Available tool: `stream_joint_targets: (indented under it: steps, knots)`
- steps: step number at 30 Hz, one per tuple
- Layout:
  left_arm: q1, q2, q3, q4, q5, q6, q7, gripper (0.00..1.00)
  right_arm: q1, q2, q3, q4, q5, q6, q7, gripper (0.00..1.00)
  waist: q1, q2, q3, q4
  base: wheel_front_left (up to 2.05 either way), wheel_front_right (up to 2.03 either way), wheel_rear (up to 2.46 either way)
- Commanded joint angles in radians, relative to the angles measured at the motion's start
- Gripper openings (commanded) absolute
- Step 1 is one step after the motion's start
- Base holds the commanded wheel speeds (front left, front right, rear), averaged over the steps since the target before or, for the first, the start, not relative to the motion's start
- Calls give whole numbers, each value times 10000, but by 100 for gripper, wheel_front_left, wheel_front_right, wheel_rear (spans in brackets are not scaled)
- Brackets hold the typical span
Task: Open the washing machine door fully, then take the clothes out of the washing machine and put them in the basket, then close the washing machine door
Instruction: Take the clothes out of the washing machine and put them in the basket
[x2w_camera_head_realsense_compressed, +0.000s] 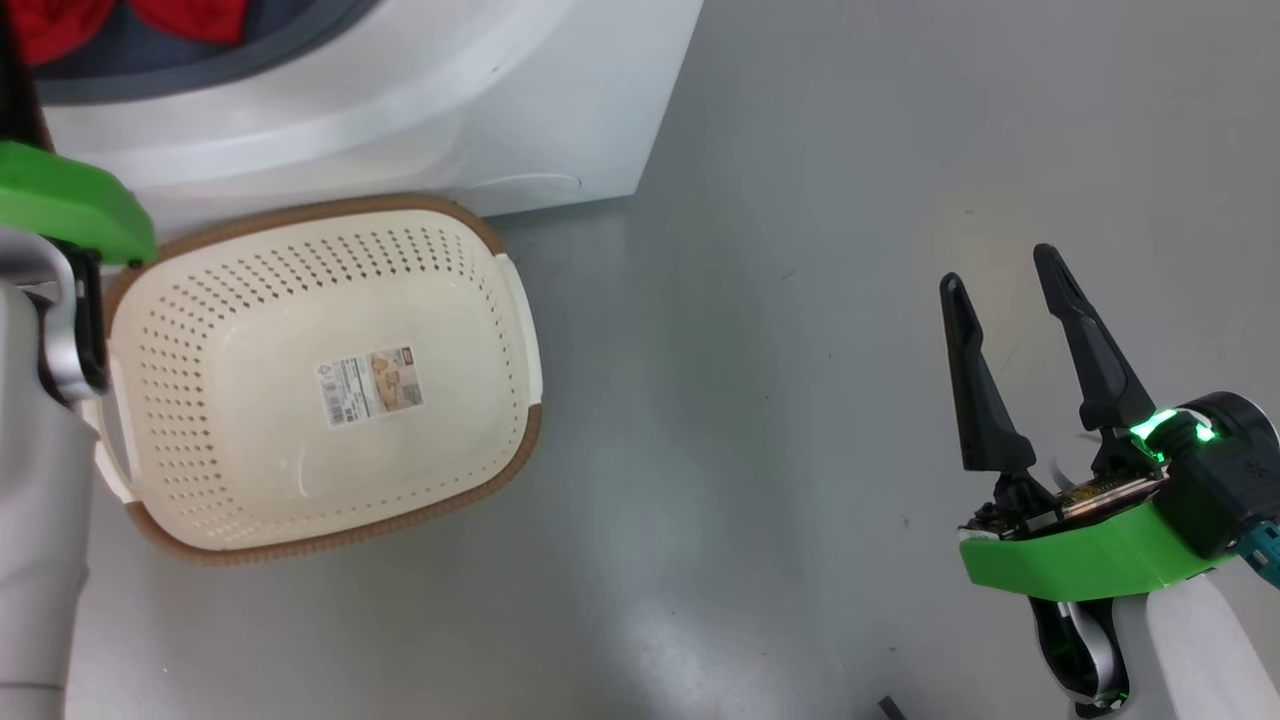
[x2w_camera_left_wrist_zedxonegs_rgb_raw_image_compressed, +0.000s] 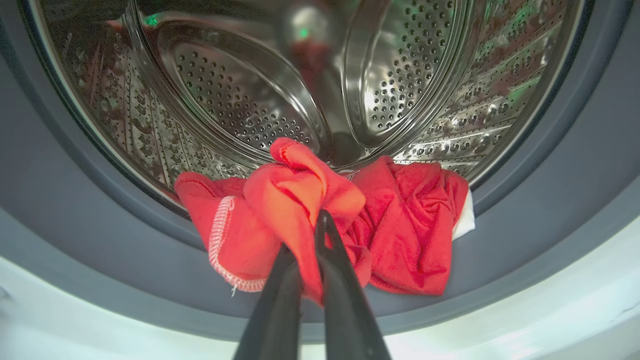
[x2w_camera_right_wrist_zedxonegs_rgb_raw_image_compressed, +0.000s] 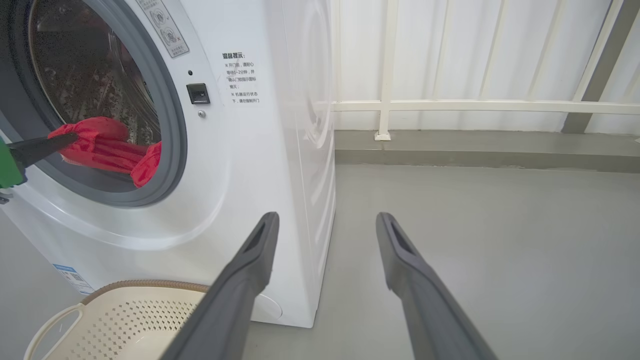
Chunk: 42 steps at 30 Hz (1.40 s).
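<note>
Clamped in left jaws: raised fold of red clothes (x2w_camera_left_wrist_zedxonegs_rgb_raw_image_compressed: 300, 190), heaped on grey rubber ring (x2w_camera_left_wrist_zedxonegs_rgb_raw_image_compressed: 100, 250) at drum (x2w_camera_left_wrist_zedxonegs_rgb_raw_image_compressed: 240, 100) mouth. Soft, light, likely to trail; best gripped mid-bundle. Right jaws apart, well clear of basket (x2w_camera_head_realsense_compressed: 180, 380).

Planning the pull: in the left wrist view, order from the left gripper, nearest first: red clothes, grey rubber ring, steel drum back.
1. Red fabric clothes, in the left gripper.
2. Grey rubber ring, framing the opening.
3. Perforated steel drum back, deepest.

Clamps the clothes (x2w_camera_left_wrist_zedxonegs_rgb_raw_image_compressed: 410, 220) in left gripper (x2w_camera_left_wrist_zedxonegs_rgb_raw_image_compressed: 305, 235) (forearm (x2w_camera_head_realsense_compressed: 35, 520) at 9 o'clock); holds right gripper (x2w_camera_head_realsense_compressed: 998, 266) at 4 o'clock, jaws wide.
</note>
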Motion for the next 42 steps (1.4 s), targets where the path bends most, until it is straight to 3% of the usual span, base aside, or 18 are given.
stream_joint_targets:
  steps: [1,25,42]
  knots:
    - [280,442,252,-575,2,117,-121,0,141,-98,257,-208,-1,62,-65,100,0,0,-164,29,0,0,0]
    - [4494,56,220,-6190,-243,1259,528,0,449,-98,0,-113,73,62,-65,100,0,0,-1506,452,0,0,0]
    - [6093,37,-85,-9480,206,2104,1130,0,719,-98,-237,-232,-57,62,-65,100,0,0,-1987,729,0,0,0]
